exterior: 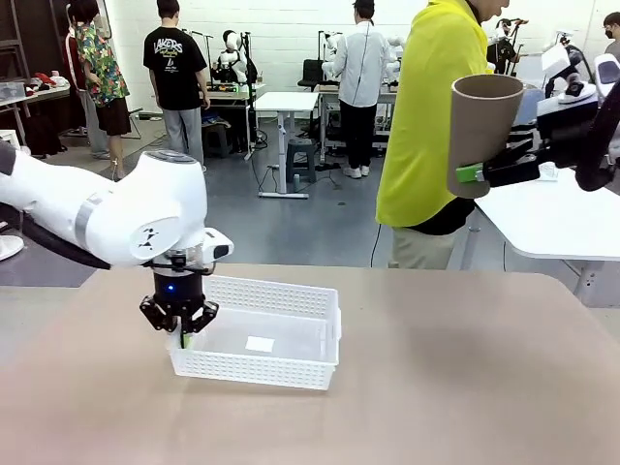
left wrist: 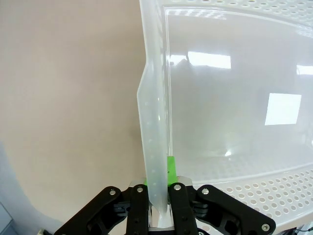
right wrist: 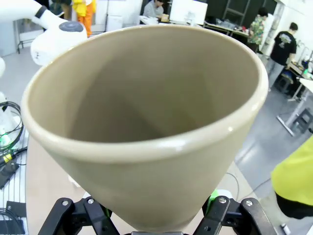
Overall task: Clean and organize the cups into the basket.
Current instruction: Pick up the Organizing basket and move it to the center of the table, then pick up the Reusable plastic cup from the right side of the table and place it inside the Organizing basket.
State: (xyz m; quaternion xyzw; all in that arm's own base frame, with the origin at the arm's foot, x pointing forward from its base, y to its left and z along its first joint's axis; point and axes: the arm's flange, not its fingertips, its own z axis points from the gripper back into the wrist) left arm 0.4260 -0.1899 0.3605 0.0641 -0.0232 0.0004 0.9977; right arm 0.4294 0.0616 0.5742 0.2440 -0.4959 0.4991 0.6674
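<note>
The left jaws clench one wall of the shallow white lattice plastic basket (exterior: 291, 291) on the surface (exterior: 465, 368); the right jaws grasp a tall matte tan cup (exterior: 481, 126) aloft.

Our left arm (exterior: 107, 218) comes in from 9 o'clock, its big white joint bent so that the wrist drops straight down. Our left end effector (exterior: 181, 332) points to 6 o'clock, jaws closed tight on the short wall of the basket (exterior: 291, 366). In the left wrist view, our left end effector (left wrist: 159, 188) pinches that wall, with one green pad (left wrist: 171, 169) showing on the inner side.

Our right arm (exterior: 581, 126) enters from 3 o'clock, raised high. Our right end effector (exterior: 475, 174) faces 9 o'clock and clamps a tan cup (exterior: 481, 126) low on its body, mouth up. In the right wrist view, its fingers (right wrist: 93, 215) sit on either side of the cup's base.
</note>
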